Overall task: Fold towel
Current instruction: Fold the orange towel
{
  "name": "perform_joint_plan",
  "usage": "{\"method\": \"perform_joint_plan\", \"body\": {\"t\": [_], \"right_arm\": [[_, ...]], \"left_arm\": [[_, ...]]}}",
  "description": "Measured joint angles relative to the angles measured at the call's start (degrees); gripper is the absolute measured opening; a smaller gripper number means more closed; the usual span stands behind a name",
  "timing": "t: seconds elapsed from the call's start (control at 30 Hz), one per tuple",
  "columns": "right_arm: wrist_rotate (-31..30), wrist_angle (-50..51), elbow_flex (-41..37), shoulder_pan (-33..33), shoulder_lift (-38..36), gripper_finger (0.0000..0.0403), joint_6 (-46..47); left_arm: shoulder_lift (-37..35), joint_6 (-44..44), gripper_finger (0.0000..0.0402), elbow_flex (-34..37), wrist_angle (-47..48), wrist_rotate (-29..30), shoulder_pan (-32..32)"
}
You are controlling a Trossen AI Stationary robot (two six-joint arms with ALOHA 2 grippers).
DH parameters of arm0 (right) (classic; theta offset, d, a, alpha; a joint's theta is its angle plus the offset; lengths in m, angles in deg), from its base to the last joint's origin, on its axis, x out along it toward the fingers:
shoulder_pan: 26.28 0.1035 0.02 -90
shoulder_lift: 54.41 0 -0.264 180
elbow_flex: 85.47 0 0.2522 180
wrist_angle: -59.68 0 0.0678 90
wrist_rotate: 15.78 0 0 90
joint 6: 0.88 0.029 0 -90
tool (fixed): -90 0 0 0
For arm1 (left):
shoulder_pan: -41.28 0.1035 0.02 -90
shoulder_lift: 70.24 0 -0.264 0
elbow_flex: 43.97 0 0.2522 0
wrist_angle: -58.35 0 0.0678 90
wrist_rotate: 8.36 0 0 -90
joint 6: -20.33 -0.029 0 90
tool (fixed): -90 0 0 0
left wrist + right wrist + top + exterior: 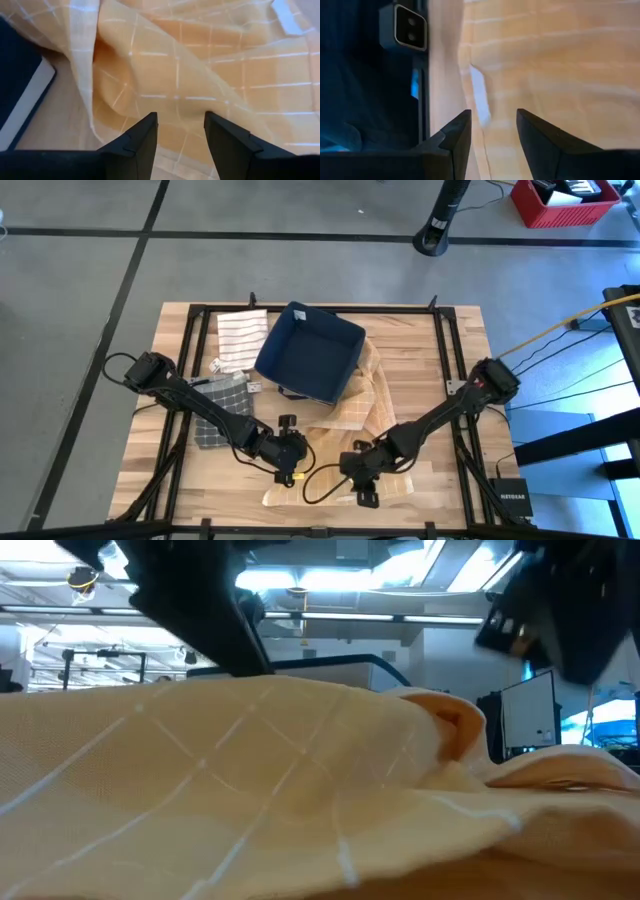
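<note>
The towel (352, 412) is tan with a pale grid. It lies crumpled on the wooden table, from beside the blue box (308, 352) down to the near edge, and fills the lower part of the low view (250, 770). My left gripper (291, 470) stands open over a fold of it (200, 65) near its near-left part. My right gripper (365, 492) stands open over the towel's near edge (470, 75), where a white label (480, 95) shows. Whether either gripper's fingertips touch the cloth I cannot tell.
A white striped cloth (242, 338) and a grey checked cloth (220, 408) lie at the table's left, under and beside my left arm. A black frame (445, 350) runs around the tabletop. A small camera (410, 27) sits at the near edge.
</note>
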Motion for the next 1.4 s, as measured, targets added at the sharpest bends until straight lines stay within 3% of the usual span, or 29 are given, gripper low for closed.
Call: {"method": "perform_joint_plan", "body": {"t": [0.1, 0.3, 0.4, 0.57, 0.77, 1.0, 1.27, 1.4], "right_arm": [[-6.31, 10.70, 2.55, 1.24, -3.20, 0.0159, 0.03], [-31.17, 29.06, 3.40, 6.18, -7.64, 0.0159, 5.14], [-38.85, 36.37, 2.10, 8.11, -7.64, 0.0159, 11.18], [-33.32, 34.14, -5.75, 7.99, -7.52, 0.0159, 17.27], [-27.07, 20.61, -14.27, 9.70, -7.53, 0.0159, 19.26], [-34.60, 20.89, -18.58, 13.14, -7.57, 0.0159, 27.09], [-37.18, 14.40, -23.28, 12.00, -7.58, 0.0157, 26.29], [-42.80, 14.58, -21.62, 12.17, -7.58, 0.0110, 25.77]], "left_arm": [[0.13, -0.02, 0.0155, 0.40, -2.48, 0.00, -0.01], [0.22, 0.30, 0.0155, 2.36, -2.44, 0.00, 0.04], [0.29, 0.03, 0.0155, 2.49, -2.31, 0.00, 0.36], [0.33, 0.21, 0.0155, 2.47, -2.30, 0.02, 0.65], [0.36, 1.70, 0.0155, 2.48, -2.26, 0.02, 0.27], [0.36, 1.14, 0.0155, 2.46, -1.86, 0.02, 0.13], [0.36, 0.28, 0.0155, 2.46, -1.91, 0.02, 0.13], [0.36, -0.15, 0.0155, 2.46, -1.92, 0.04, 0.15]]}}
